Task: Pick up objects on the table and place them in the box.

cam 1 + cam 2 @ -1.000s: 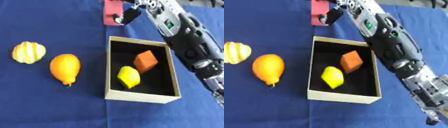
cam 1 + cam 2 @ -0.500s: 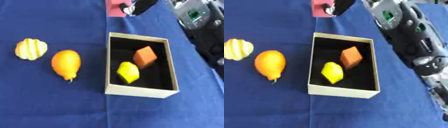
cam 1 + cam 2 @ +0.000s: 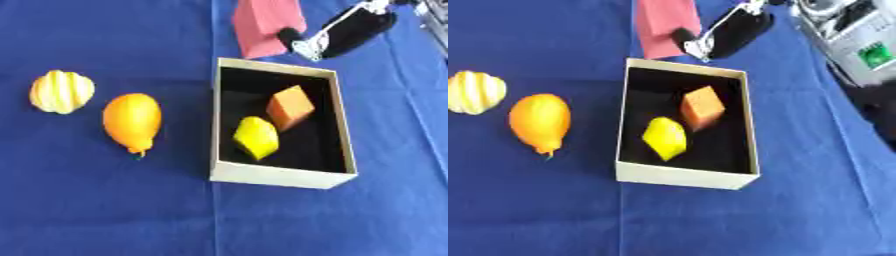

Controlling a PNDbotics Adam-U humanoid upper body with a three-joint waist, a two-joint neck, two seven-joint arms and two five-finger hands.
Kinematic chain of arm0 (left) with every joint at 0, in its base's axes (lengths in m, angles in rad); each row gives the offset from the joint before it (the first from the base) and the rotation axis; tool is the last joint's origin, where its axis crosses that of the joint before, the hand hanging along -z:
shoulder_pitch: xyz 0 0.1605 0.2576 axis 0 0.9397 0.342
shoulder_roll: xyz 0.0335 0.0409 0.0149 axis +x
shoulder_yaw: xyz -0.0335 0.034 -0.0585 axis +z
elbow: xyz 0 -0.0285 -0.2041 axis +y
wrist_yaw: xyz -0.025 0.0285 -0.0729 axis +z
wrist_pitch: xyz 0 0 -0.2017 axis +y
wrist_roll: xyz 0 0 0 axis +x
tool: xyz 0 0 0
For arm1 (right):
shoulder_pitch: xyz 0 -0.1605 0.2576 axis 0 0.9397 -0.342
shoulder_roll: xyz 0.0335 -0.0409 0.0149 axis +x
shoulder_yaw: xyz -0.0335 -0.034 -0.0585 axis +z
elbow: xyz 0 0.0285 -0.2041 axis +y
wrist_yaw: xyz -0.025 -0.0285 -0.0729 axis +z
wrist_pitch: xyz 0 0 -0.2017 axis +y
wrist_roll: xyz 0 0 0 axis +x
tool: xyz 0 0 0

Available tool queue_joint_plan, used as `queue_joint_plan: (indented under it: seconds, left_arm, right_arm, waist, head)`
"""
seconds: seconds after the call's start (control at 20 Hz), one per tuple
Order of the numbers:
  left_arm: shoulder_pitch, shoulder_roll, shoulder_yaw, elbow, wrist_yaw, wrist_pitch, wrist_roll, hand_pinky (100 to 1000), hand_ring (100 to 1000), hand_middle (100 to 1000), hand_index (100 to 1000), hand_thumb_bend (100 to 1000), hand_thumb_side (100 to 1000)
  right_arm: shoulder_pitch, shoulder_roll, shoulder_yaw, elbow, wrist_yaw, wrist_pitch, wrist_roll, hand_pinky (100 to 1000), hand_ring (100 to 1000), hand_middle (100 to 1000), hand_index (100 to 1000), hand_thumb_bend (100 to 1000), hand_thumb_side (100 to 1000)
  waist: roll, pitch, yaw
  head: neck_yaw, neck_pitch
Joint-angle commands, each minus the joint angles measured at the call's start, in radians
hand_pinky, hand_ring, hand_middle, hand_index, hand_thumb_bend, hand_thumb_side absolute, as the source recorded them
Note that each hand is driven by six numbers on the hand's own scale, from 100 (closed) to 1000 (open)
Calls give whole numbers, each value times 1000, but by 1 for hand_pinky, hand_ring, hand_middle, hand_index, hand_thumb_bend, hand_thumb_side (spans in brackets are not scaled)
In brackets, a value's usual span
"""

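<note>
Blue cloth [image 3: 105, 210] carries the box [image 3: 280, 175] w/ orange block [image 3: 290, 106] & yellow piece [image 3: 255, 138] already in, so your right hand [image 3: 346, 32], thumb and fingers pinching the pink block [image 3: 267, 25] behind the far wall, brings it next; orange fruit [image 3: 132, 120], striped fruit [image 3: 61, 91] wait left.

box [image 3: 282, 176]: 1 | blocks in box [image 3: 290, 106] [image 3: 255, 138]: 2 | fruits [image 3: 132, 120] [image 3: 61, 92]: 2 | pink block [image 3: 267, 25]: 1

Robot hand [image 3: 726, 31] against pink block [image 3: 665, 25], beyond box [image 3: 684, 176].
</note>
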Motion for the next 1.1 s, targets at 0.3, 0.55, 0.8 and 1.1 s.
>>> queue_joint_plan:
  seconds: [0.3,0.55,0.8,1.1]
  left_arm:
    - [-11,16,15,-15,4,-1,-4,859,794,717,874,100,426]
    - [-11,7,15,-15,6,0,-7,858,794,717,874,100,430]
    - [-8,0,15,-15,5,1,-10,858,793,716,874,100,437]
    - [-6,-7,17,-15,6,4,-12,857,793,716,874,100,441]
  right_arm:
    - [48,-52,5,-22,-7,-71,-26,935,846,455,747,100,155]
    - [47,-23,35,-22,50,-49,-45,930,843,453,742,100,153]
    - [48,0,72,-22,106,-24,-42,928,841,455,741,100,163]
    - [58,19,106,-22,149,-4,-5,937,876,587,819,100,172]
  waist:
    - [10,-25,3]
    - [13,-21,7]
    - [12,-16,15]
    - [11,-11,23]
  head:
    - [-3,1]
    - [-15,-2]
    - [-23,-6]
    - [-26,-8]
